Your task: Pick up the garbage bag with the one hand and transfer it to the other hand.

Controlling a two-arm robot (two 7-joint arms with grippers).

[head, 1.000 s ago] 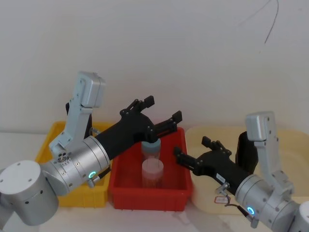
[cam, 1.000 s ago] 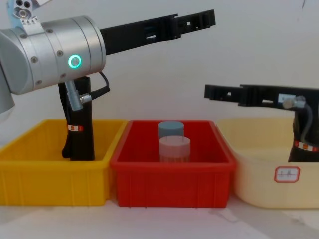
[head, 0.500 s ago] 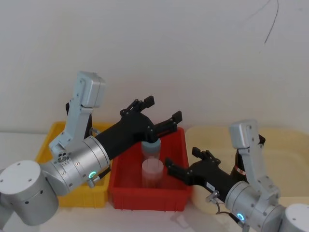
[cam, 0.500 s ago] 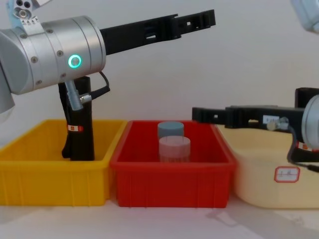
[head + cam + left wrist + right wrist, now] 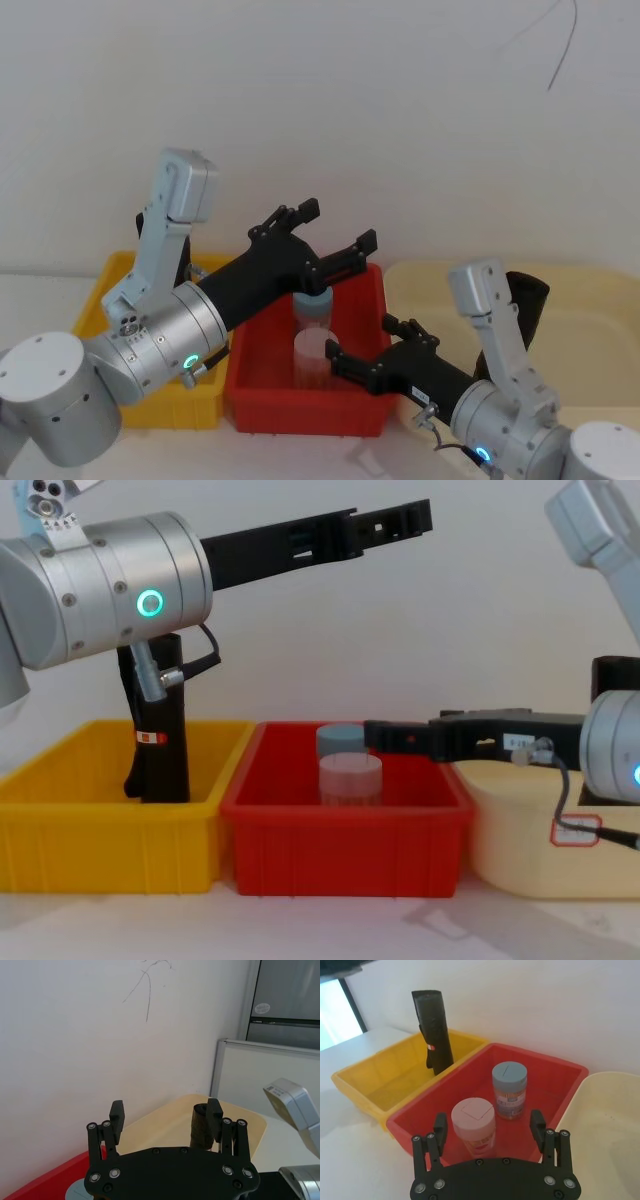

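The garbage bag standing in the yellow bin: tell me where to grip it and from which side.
Grip the garbage bag on its upper half, above the red-and-white band. It stands near upright, on its own in the yellow bin, so its top rises well clear of the rim. Coming in level from the front looks best, likely with the open left gripper, which is nearer.

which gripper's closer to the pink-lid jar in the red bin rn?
Right. The right gripper hangs open low over the red bin, just beside the pink-lidded jar. The left gripper is open too, held high above the bin's back edge.
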